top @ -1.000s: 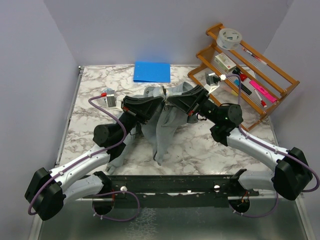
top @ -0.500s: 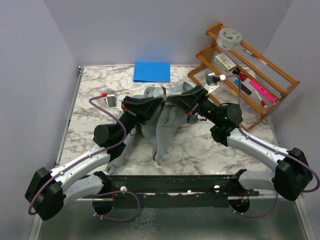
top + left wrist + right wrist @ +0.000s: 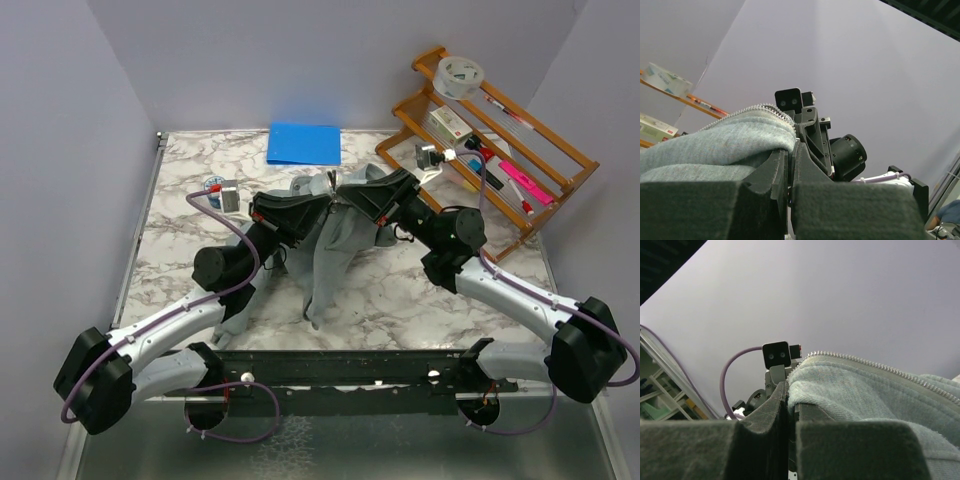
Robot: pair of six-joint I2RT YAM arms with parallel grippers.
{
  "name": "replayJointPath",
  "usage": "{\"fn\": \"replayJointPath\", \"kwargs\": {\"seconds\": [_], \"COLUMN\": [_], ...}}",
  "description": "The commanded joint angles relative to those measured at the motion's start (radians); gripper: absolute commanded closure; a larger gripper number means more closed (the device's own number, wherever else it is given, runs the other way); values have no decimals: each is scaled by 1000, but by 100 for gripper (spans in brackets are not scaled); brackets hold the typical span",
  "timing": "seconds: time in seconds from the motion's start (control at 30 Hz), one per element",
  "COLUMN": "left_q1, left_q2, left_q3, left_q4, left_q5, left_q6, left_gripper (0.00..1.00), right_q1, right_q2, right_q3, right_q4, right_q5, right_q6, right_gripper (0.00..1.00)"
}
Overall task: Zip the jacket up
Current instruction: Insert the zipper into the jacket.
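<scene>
The light grey jacket hangs down over the table top in a long fold, held up at its top between both grippers. My left gripper is shut on one zipper edge, and my right gripper is shut on the other, the two almost nose to nose. In the left wrist view the jacket bulges over the left finger of the shut gripper, zipper teeth along its rim. In the right wrist view the jacket drapes to the right of the shut gripper, a row of zipper teeth on top.
A flat blue pad lies at the table's back. A wooden rack with pens, boxes and a tape roll stands at the back right. A small round item lies at the left.
Both grippers have barely moved; the jacket hangs much as before. The grips are unchanged.
</scene>
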Motion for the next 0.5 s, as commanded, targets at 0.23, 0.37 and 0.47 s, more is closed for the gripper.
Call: {"fn": "replayJointPath", "kwargs": {"seconds": [0.23,0.37,0.47], "left_q1": [-6,-5,-5], "left_q2": [45,45,50], "left_q3": [-18,-33,-43], "left_q4": [14,-66,-159], "left_q5": [128,130,143], "left_q6": [-49,-37,-3], "left_gripper": [100,100,100], "right_q1": [7,7,7], "right_q2": [-61,-80,-111], "right_q3": [-54,-65,-90], "right_q4": [49,10,-68], "right_q5": [150,160,178], "right_q6": [-15,-32,-71], "right_gripper": [100,100,100]}}
